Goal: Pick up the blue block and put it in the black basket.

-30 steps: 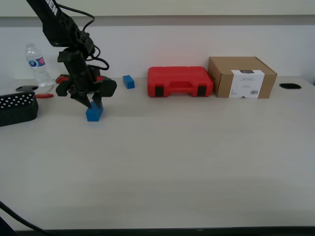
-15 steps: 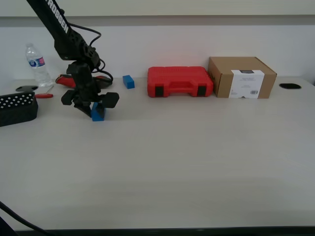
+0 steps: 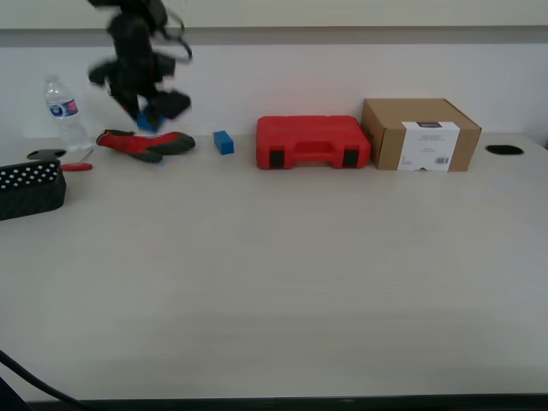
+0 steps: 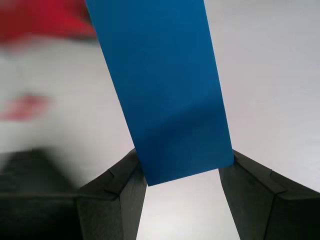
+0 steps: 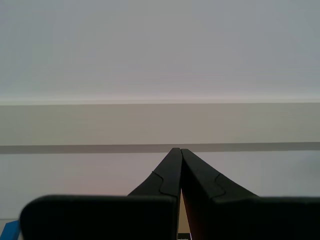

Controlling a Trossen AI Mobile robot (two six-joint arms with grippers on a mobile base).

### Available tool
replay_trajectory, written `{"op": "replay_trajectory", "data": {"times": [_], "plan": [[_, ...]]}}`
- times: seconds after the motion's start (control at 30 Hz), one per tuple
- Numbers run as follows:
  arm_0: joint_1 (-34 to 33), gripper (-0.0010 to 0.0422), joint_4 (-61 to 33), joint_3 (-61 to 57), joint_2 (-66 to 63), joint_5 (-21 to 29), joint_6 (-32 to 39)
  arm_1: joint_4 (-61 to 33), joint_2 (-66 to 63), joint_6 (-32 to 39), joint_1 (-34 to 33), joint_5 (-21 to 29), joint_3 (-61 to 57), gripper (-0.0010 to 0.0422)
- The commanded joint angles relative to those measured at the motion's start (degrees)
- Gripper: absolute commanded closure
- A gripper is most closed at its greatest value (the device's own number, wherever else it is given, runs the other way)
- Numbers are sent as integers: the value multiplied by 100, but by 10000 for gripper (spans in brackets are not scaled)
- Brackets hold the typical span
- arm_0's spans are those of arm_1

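Note:
The blue block [image 3: 148, 121] hangs in the air high at the exterior view's left, above the back of the table. My first gripper [image 3: 144, 113] is shut on it, and the arm is blurred with motion. In the first wrist view the blue block [image 4: 165, 90] fills the space between the two black fingers [image 4: 120, 195]. The black basket [image 3: 34, 190], with dotted walls, stands on the table at the exterior view's left edge, lower than the block and nearer that edge. My second gripper [image 5: 177, 152] is shut on nothing and faces a bare wall.
Along the back of the table lie a red and grey glove-like object [image 3: 141, 143], a smaller blue block [image 3: 223, 142], a red tool case [image 3: 312, 141] and a cardboard box [image 3: 419, 134]. A water bottle [image 3: 62, 111] stands behind the basket.
My first gripper closed on the blue block on the table and has lifted it well up, drifting slightly toward the exterior view's left. The other things have not moved.

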Motion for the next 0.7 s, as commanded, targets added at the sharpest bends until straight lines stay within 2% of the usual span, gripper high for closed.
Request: {"op": "replay_trajectory", "data": {"times": [0.03,0.17,0.3,0.47,0.6,0.7], "plan": [[2,413,20,11,0,0,0,26,-625,516,339,-691,17,414],[2,413,9,11,0,0,0,-391,-992,173,1283,-678,4,414],[4,413,2,11,0,0,0,-776,-981,-304,2203,-437,-402,414],[4,413,11,11,0,0,0,-63,-981,-304,2708,-424,-1561,414],[4,413,7,11,0,0,-2,1080,-981,-275,2782,-420,-2566,414],[4,413,11,11,0,0,0,1593,-981,-234,2791,-422,-2806,414]]}}
